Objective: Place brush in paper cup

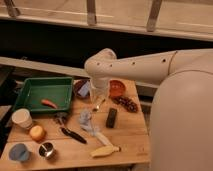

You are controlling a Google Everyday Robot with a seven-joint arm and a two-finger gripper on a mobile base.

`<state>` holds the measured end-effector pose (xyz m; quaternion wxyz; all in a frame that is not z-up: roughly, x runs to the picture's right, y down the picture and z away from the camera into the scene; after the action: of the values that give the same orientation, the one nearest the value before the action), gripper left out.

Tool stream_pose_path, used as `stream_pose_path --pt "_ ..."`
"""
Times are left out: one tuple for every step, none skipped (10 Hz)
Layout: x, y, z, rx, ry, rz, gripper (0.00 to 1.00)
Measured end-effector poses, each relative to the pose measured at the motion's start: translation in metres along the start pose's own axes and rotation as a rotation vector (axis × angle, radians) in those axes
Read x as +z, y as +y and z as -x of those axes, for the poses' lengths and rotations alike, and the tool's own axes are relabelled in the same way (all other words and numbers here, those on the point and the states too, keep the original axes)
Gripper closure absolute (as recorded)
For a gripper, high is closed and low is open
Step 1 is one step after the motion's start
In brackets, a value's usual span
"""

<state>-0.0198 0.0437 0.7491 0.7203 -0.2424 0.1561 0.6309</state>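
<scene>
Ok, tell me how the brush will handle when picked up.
The brush looks slim and rigid, so it is probably light and stiff. Its smooth-looking tapered handle may slip or pivot in a grip. The gripper hangs over the middle of the table, apart from it.

A smooth cream-white arm (145, 67), dotted with small dark holes, is seen; its pale gripper (98, 94) is located above the far side of the tabletop (130, 142).

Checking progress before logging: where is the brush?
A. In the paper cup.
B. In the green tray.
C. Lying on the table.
C: the brush lies flat on the table, apart from the paper cup, while the gripper hangs over the table's far side beside the green tray.
</scene>
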Motion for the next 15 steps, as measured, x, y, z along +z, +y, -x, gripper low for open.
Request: stream_pose_path --pt "0.000 -0.001 0.000 0.002 0.001 -0.001 0.46" --pt "0.001 -0.004 -0.001 0.009 0.014 -0.003 0.46" --pt "0.005 -0.007 -0.002 0.021 0.023 0.003 0.46" --pt "0.016 -0.011 -0.003 0.031 0.038 0.012 0.46" --pt "0.027 -0.007 -0.002 0.026 0.047 0.020 0.46" --pt "0.033 0.000 0.000 0.012 0.052 0.026 0.46" --pt "0.038 0.013 0.004 -0.011 0.057 0.033 0.46" --pt "0.045 0.033 0.009 -0.047 0.066 0.043 0.46" --pt "0.050 0.053 0.011 -0.086 0.075 0.054 0.46" --pt "0.053 0.067 0.012 -0.116 0.079 0.063 0.46" --pt "0.057 0.084 0.012 -0.153 0.087 0.076 0.46" --pt "0.062 0.107 0.010 -0.201 0.098 0.097 0.46" --pt "0.066 0.124 0.008 -0.236 0.103 0.116 0.46" --pt "0.069 0.150 0.001 -0.288 0.109 0.161 0.46" --pt "0.070 0.164 -0.006 -0.331 0.116 0.191 0.46"
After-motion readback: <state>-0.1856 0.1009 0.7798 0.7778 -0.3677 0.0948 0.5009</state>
